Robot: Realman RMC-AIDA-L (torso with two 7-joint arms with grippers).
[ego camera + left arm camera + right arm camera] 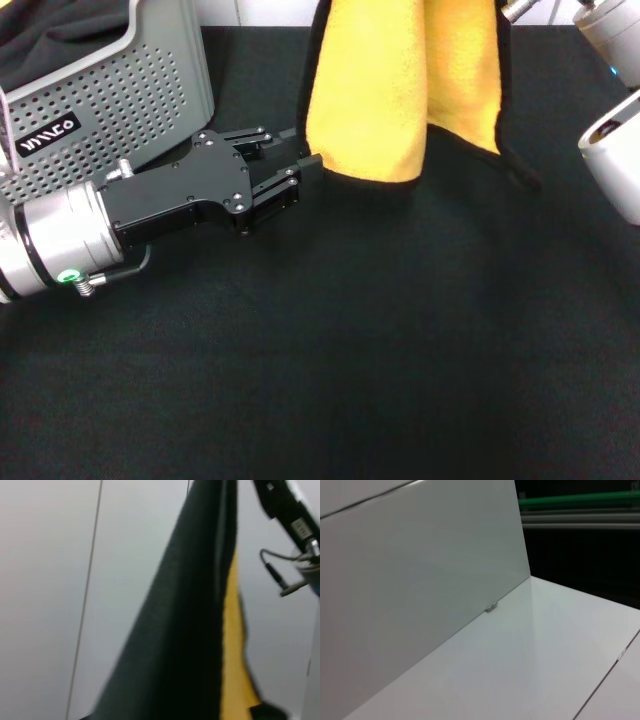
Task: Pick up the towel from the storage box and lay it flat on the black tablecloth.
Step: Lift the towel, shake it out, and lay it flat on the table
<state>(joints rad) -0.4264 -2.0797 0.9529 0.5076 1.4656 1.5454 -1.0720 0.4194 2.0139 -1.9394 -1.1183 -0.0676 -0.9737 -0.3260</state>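
The yellow towel point(385, 90) hangs folded from above the top edge of the head view, its black-hemmed lower edge just over the black tablecloth point(400, 330). My left gripper point(303, 147) is open at the towel's lower left corner, one fingertip point(312, 160) touching the hem. The left wrist view shows the towel's yellow face point(232, 670) and dark grey reverse side. The grey perforated storage box point(120, 100) stands behind the left arm at the far left. White parts of my right arm point(615, 150) show at the far right.
A plain black fabric bundle point(55, 30) lies in the storage box. The tablecloth covers the whole table in front of and to the right of the left arm. The right wrist view shows white panels and a dark background with a green bar.
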